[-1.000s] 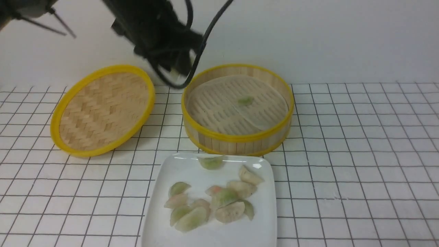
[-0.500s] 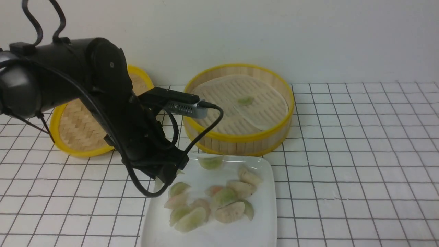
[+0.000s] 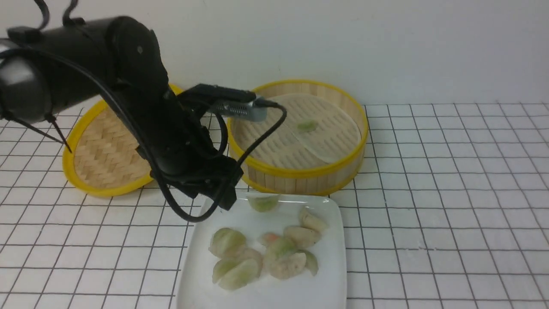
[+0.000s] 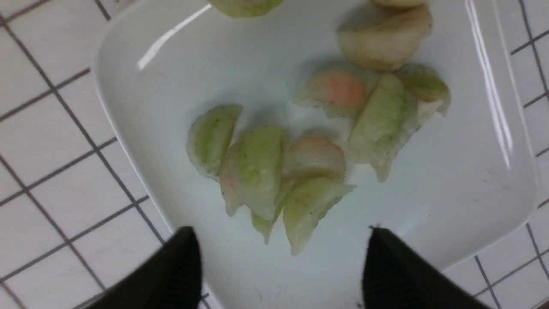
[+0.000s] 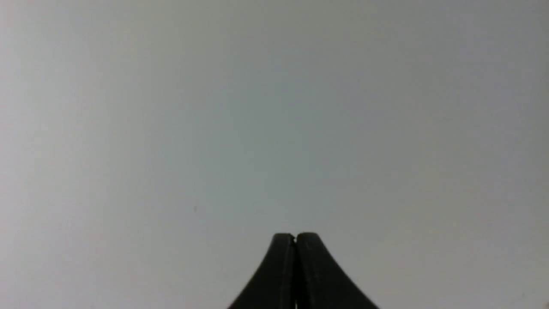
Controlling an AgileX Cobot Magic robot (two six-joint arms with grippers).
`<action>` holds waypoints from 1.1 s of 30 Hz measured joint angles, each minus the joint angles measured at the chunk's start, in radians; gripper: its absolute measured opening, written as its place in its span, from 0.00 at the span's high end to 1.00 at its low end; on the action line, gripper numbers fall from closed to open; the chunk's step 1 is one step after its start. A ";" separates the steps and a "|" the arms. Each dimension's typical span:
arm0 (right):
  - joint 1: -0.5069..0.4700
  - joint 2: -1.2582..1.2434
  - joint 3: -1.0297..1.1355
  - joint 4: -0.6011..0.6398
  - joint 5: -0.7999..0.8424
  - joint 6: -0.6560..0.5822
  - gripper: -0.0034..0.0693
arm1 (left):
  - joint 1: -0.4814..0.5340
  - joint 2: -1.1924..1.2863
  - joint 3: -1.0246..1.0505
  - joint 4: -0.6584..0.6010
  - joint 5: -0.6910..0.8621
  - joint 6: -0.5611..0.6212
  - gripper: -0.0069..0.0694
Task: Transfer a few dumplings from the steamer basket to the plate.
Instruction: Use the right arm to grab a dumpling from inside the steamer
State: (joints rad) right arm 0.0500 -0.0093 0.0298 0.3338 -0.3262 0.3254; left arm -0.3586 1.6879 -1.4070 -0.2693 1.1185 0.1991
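Observation:
Several pale green and pink dumplings lie heaped on the white square plate. A single green dumpling rests on the liner inside the steamer basket. My left gripper hangs just above the plate's back-left corner. In the left wrist view the left gripper is open over the plate, nothing between its fingers, and the dumplings lie just beyond its tips. My right gripper is shut and empty, facing a blank grey surface; it is out of the front view.
The shallow woven bamboo lid leans tilted to the left of the basket, partly behind my left arm. A cable loops from the left wrist across the basket's near-left rim. The white gridded tabletop stretches to the right.
My left arm came down to the plate's back-left corner, then lifted slightly. Its jaws opened wider. A green dumpling now lies on the left side of the pile.

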 joint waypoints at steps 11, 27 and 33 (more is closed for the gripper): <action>0.012 0.089 -0.195 0.036 0.244 -0.036 0.97 | 0.000 -0.512 0.165 0.015 -0.113 -0.014 0.92; 0.103 1.507 -1.638 -0.084 1.557 -0.404 0.97 | 0.000 -0.890 0.538 0.009 -0.287 -0.118 0.92; 0.195 1.858 -1.979 -0.086 1.574 -0.413 0.97 | 0.000 -0.890 0.538 0.009 -0.165 -0.125 0.92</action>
State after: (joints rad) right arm 0.2451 1.8483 -1.9492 0.2481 1.2476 -0.0881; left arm -0.3586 0.7979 -0.8686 -0.2598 0.9530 0.0745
